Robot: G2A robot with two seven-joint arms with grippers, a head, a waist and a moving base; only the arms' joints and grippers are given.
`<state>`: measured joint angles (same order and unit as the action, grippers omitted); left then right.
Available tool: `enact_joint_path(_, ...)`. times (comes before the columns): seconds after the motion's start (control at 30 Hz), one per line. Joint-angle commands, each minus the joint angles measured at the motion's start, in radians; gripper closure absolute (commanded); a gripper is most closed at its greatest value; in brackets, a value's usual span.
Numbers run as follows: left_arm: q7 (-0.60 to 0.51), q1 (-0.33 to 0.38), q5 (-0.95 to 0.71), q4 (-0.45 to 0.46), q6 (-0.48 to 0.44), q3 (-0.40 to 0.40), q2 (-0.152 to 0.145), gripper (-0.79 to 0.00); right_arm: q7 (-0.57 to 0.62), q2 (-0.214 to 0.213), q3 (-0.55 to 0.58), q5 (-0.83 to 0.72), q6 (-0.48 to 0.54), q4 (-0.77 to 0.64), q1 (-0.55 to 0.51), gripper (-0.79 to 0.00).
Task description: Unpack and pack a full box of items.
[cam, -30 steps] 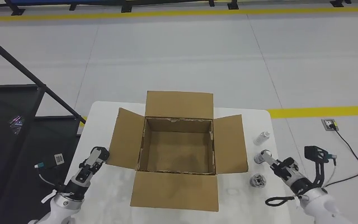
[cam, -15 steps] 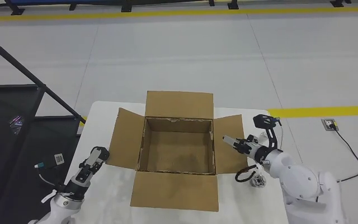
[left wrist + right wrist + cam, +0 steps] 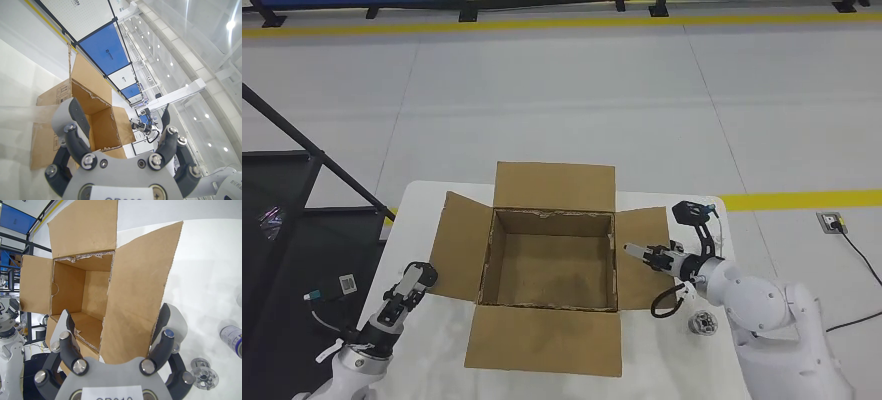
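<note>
An open, empty cardboard box [image 3: 552, 265] stands mid-table with all its flaps spread. My right gripper [image 3: 634, 251] is open over the box's right flap [image 3: 647, 292]. In the right wrist view this gripper [image 3: 115, 319] straddles the flap [image 3: 136, 275], one finger on each side. The box's bare floor [image 3: 94, 294] lies beyond it. My left gripper [image 3: 422, 272] is held open in the air beside the left flap. It [image 3: 121, 115] is empty and points at the box [image 3: 90, 94].
On the white table [image 3: 432, 210], to the right of the box, stand a clear plastic spool [image 3: 702, 323] [image 3: 204, 375] and a small labelled can. A black frame [image 3: 282, 130] stands off the table's left side.
My right arm has swung in from the table's right front to the box's right flap. The box has slid slightly to the left. The left arm has stayed still.
</note>
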<state>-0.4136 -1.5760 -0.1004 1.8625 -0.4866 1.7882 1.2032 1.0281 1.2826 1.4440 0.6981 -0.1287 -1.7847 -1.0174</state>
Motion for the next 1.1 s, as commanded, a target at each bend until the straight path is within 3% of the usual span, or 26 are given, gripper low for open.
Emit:
enact_joint_path(0.0, 0.0, 0.0, 0.0, 0.0, 0.0, 0.0, 0.0, -0.785, -0.014, 0.0, -0.012, -0.005, 0.003, 0.006, 0.004, -0.785)
enact_joint_path(0.23, 0.0, 0.0, 0.0, 0.0, 0.0, 0.0, 0.0, -0.785, -0.049, 0.002, -0.072, 0.005, 0.001, 0.021, 0.031, -0.785)
enact_joint_path(0.4, 0.0, 0.0, 0.0, 0.0, 0.0, 0.0, 0.0, -0.785, -0.074, -0.007, -0.042, 0.027, -0.007, -0.076, -0.025, -0.785)
enact_joint_path(0.73, 0.0, 0.0, 0.0, 0.0, 0.0, 0.0, 0.0, -0.785, -0.066, -0.04, 0.146, 0.095, 0.075, -0.39, -0.336, -0.785)
enact_joint_path(0.93, 0.0, 0.0, 0.0, 0.0, 0.0, 0.0, 0.0, -0.785, -0.118, -0.047, 0.244, 0.154, 0.032, -0.427, -0.521, -0.785)
enact_joint_path(1.07, 0.0, 0.0, 0.0, 0.0, 0.0, 0.0, 0.0, -0.785, -0.111, -0.05, 0.27, 0.214, -0.028, -0.393, -0.589, -0.785)
